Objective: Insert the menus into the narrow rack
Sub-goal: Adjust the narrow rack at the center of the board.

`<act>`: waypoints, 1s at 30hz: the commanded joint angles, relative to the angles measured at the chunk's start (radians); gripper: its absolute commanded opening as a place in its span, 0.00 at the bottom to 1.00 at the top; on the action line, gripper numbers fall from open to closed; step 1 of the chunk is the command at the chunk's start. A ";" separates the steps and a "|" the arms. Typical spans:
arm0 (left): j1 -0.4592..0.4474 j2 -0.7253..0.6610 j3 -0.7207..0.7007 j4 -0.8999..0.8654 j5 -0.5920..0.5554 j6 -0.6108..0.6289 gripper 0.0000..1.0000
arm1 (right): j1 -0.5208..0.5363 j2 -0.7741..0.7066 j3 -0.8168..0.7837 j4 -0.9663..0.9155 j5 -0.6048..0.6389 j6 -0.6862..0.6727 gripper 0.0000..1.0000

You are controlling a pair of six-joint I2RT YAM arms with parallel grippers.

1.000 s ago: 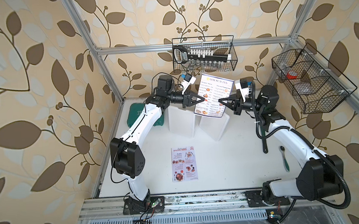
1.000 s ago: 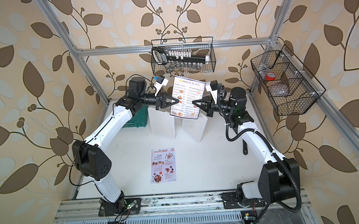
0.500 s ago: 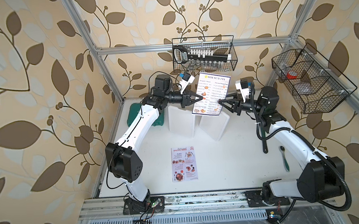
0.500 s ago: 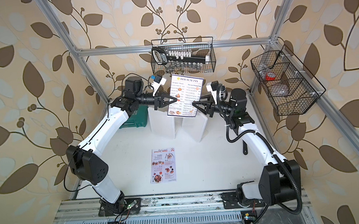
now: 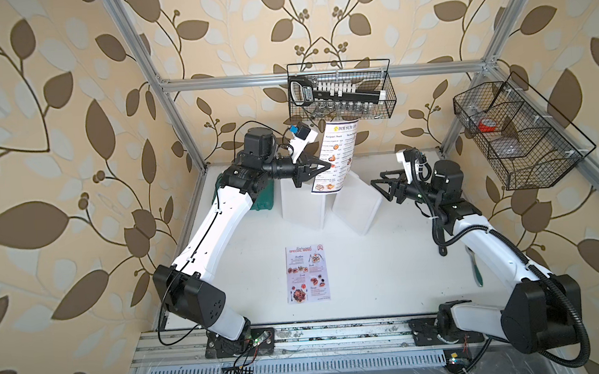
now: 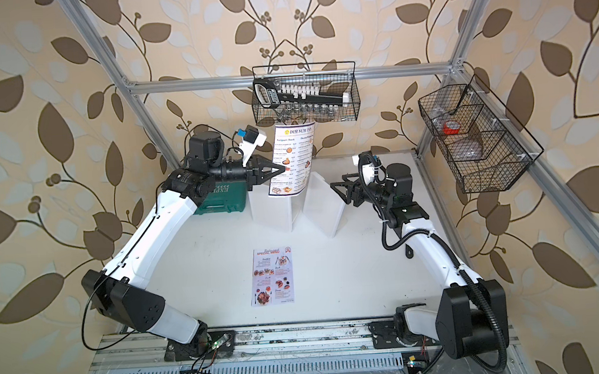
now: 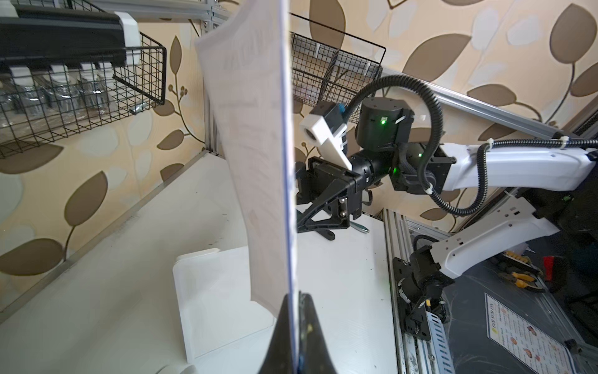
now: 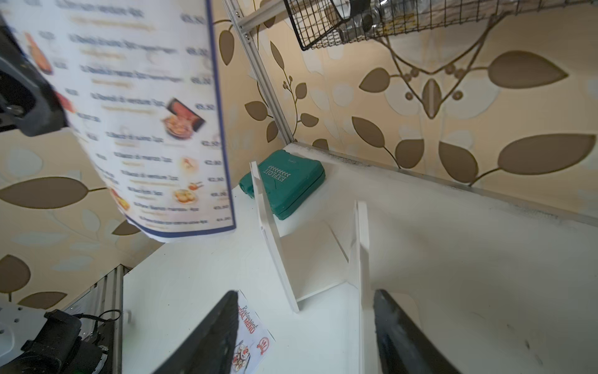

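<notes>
The navy-bordered Dim Sum Inn menu [image 5: 337, 156] [image 6: 294, 159] hangs upright in the air above the white narrow rack [image 5: 301, 206] [image 6: 323, 211], its top edge just under the back wire basket. My left gripper [image 5: 326, 167] [image 6: 283, 170] [image 7: 296, 301] is shut on the menu's left edge, and the sheet [image 7: 259, 145] shows edge-on in the left wrist view. To the right of the rack my right gripper [image 5: 377, 186] [image 6: 336, 189] [image 8: 305, 293] stands open and holds nothing. The Special Menu [image 5: 309, 274] [image 6: 272, 276] [image 8: 255, 336] lies flat on the table in front.
A green case [image 5: 262, 197] [image 8: 288, 181] lies behind the rack at the left. One wire basket [image 5: 342, 94] with a black tool hangs on the back rail, another [image 5: 518, 136] on the right wall. A green-handled tool [image 5: 475, 269] lies beside the right arm.
My right gripper has opened, let go of the Dim Sum Inn menu and drawn back to the right. The left gripper has raised the menu toward the back basket.
</notes>
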 commanded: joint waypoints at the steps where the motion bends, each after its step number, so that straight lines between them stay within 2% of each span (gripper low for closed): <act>1: -0.007 -0.064 -0.013 -0.003 -0.026 0.035 0.00 | 0.001 0.038 -0.033 -0.008 0.041 -0.013 0.65; 7: -0.007 -0.077 -0.019 -0.014 -0.040 0.044 0.00 | 0.001 0.059 -0.076 0.021 0.069 -0.007 0.59; 13: -0.007 -0.076 -0.014 -0.011 -0.036 0.044 0.00 | 0.001 0.064 -0.108 0.025 0.056 -0.008 0.43; 20: -0.007 -0.074 -0.013 -0.008 -0.031 0.041 0.00 | 0.001 0.056 -0.108 0.002 0.062 -0.019 0.36; 27: -0.007 -0.077 -0.013 -0.009 -0.033 0.043 0.00 | 0.000 0.041 -0.093 -0.064 0.078 -0.056 0.17; 30: -0.007 -0.075 -0.010 -0.008 -0.031 0.042 0.00 | -0.011 0.011 -0.084 -0.097 0.053 -0.086 0.14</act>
